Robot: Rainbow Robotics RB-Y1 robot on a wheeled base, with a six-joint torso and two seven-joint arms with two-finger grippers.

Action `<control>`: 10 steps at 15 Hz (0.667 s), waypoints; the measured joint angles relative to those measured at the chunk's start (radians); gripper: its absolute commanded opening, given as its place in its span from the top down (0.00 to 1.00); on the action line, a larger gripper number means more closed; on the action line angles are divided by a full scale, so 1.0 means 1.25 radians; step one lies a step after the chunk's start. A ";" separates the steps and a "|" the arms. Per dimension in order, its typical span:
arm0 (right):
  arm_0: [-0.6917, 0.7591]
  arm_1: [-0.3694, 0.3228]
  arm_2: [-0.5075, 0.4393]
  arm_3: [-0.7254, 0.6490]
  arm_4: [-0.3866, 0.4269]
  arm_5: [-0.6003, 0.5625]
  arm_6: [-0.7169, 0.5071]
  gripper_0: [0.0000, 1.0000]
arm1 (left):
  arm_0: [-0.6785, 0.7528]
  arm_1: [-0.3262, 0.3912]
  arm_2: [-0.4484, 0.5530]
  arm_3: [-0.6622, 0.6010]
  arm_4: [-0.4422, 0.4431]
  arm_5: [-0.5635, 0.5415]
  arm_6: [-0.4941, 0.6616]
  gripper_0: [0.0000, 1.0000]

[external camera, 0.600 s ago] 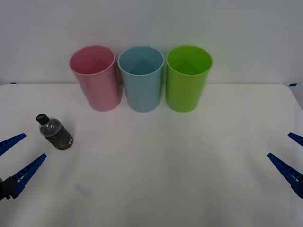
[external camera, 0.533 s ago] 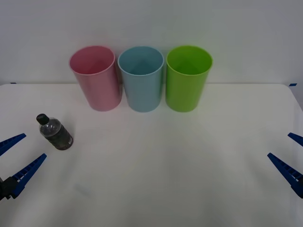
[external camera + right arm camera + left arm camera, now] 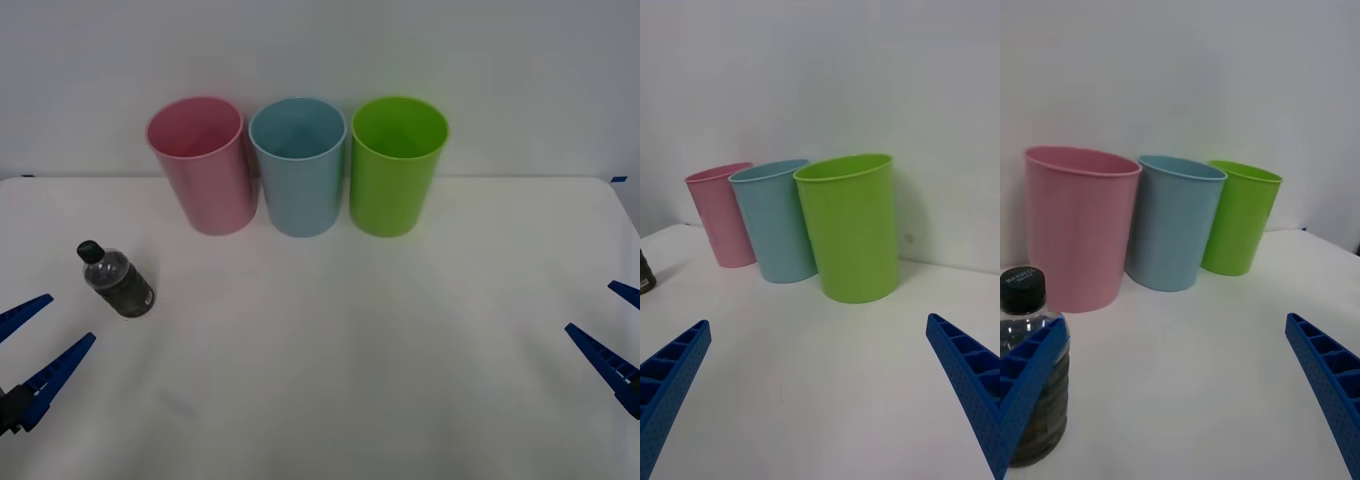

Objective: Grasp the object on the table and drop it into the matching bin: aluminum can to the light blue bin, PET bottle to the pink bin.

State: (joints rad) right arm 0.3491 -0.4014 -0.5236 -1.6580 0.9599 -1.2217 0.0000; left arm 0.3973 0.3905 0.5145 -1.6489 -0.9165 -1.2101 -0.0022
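So far nothing is done: the bottle (image 3: 117, 282) stands upright on the table (image 3: 330, 350), untouched, just ahead of my left gripper (image 3: 35, 345) and a little toward the middle from it. That gripper hangs well above the table's near left edge with its blue fingers (image 3: 1030, 375) spread wide and nothing between them. In my left wrist view the bottle (image 3: 1030, 360) sits right behind one finger, so close that it partly hides the body.

My right gripper (image 3: 612, 335) waits at the near right edge, well apart from the bottle, fingers likewise spread and holding nothing.

Ahead of both grippers, at the back of the table, stand the pink bin (image 3: 203, 165), the light blue bin (image 3: 298, 167) and a green bin (image 3: 395, 166) in a row, close together. The pink one is nearest my left side, and that is where this plastic bottle belongs, I judge.

Everything remains: close on the bottle, lift it, carry it forward over the pink rim, let go.

As for writing, the black cap (image 3: 1022, 289) carries small pale lettering, too fine for me to read. The dark label is unreadable too.
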 measured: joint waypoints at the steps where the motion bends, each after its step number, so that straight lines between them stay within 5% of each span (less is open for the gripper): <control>1: 0.000 0.000 0.000 0.000 0.000 0.000 0.000 0.00 | 0.013 0.000 0.005 0.000 0.000 0.007 -0.005 0.00; 10: 0.000 0.000 0.000 0.000 0.000 0.000 0.000 0.00 | 0.086 0.001 -0.028 0.001 -0.036 0.198 -0.165 0.00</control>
State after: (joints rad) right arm 0.3491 -0.4014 -0.5236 -1.6580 0.9599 -1.2217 0.0000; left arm 0.5046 0.3911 0.4793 -1.6472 -0.9619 -0.9627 -0.2084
